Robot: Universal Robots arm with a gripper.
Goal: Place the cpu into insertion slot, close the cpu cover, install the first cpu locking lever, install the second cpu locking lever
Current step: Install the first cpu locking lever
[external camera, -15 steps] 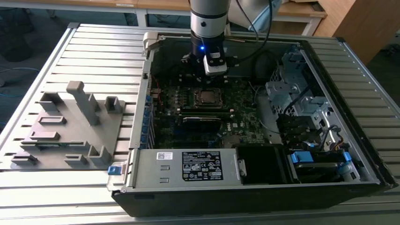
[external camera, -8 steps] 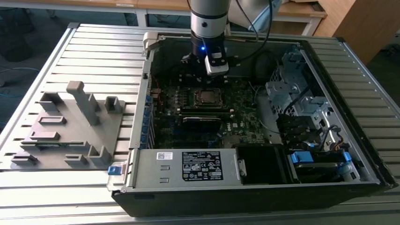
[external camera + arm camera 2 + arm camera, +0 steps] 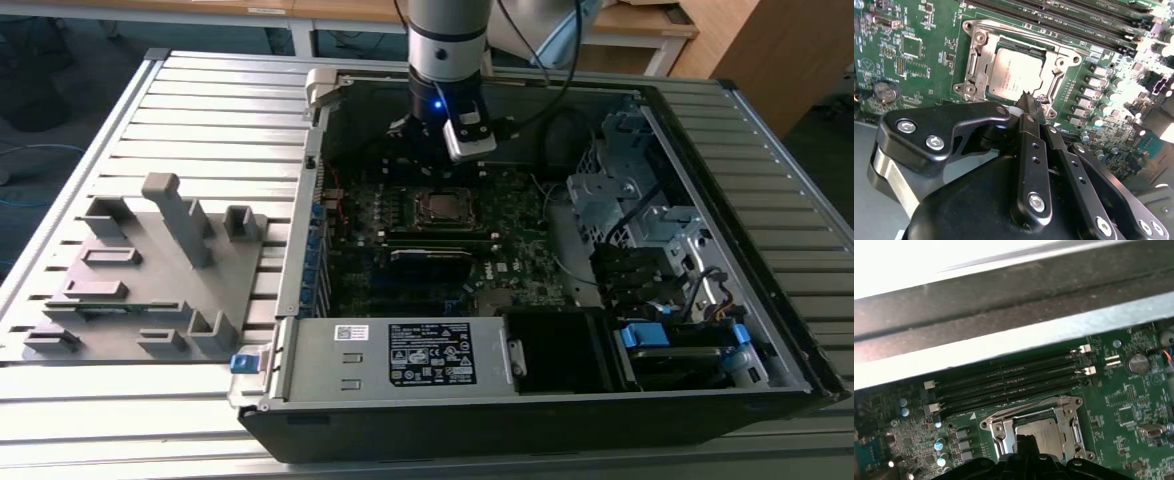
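Observation:
The cpu [image 3: 1015, 71] lies flat in the insertion slot [image 3: 1051, 85] on the green motherboard, its dull silver top showing. The cpu cover [image 3: 979, 57] is down over it, framing the chip through its window. In the first wrist view the cpu [image 3: 1048, 432] and the cover [image 3: 1004, 432] sit just beyond my fingertip [image 3: 1026, 441]. My gripper [image 3: 1027, 99] is shut with nothing between its black fingers, its tip hovering over the cover's near edge. In the exterior view the gripper [image 3: 437, 160] hangs inside the case just behind the socket [image 3: 441, 207].
Long black memory slots [image 3: 1009, 382] run beside the socket. The case's metal wall [image 3: 1014, 335] rises close behind them. Drive cages and cables [image 3: 641, 230] take up the exterior view's right, the power supply [image 3: 400, 355] the front. A grey fixture [image 3: 147, 270] stands outside on the left.

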